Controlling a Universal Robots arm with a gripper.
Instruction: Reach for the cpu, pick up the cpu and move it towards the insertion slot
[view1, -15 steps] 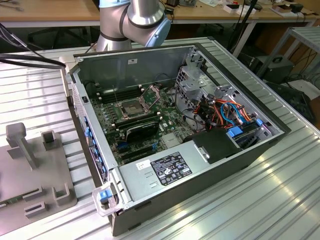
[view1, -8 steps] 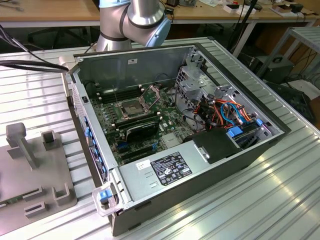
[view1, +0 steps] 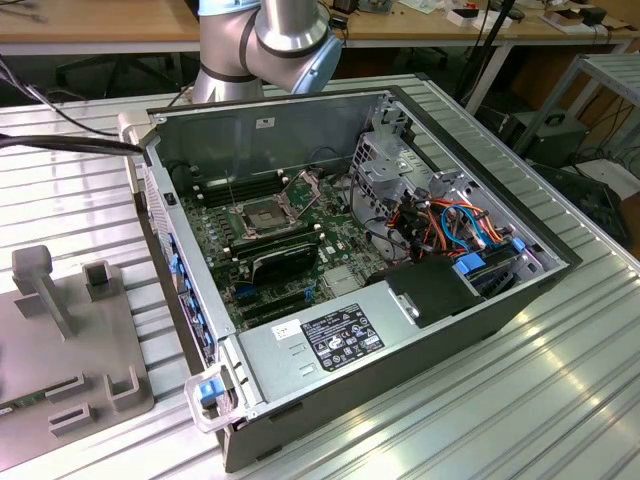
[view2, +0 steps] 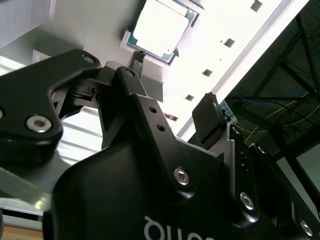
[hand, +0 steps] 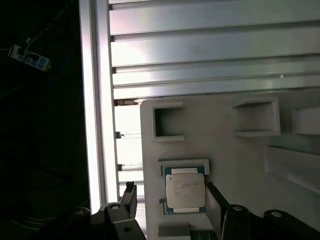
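The gripper (hand: 170, 192) is open, with its fingers (hand: 216, 207) on both sides of the cpu (hand: 185, 190). The cpu lies in its tray (hand: 225, 140), not lifted. The reach seems nearly done. Grasping and carrying to the slot (view1: 258, 213) remain.

Workbench scene: a ribbed aluminium table (view1: 560, 400) carries two loads. An open computer case (view1: 270, 125) lies on its side across the middle of the slats. A flat grey fixture plate (view1: 25, 350) sits just beside it, at the exterior view's left. The plate (studded with a post and several small square brackets) rests flat on the slats, and in the first wrist view one of its edges runs near the table's bright side rail (hand: 97, 100). In a shallow framed recess of the plate lies the cpu (hand: 185, 191), pale, square and face up.
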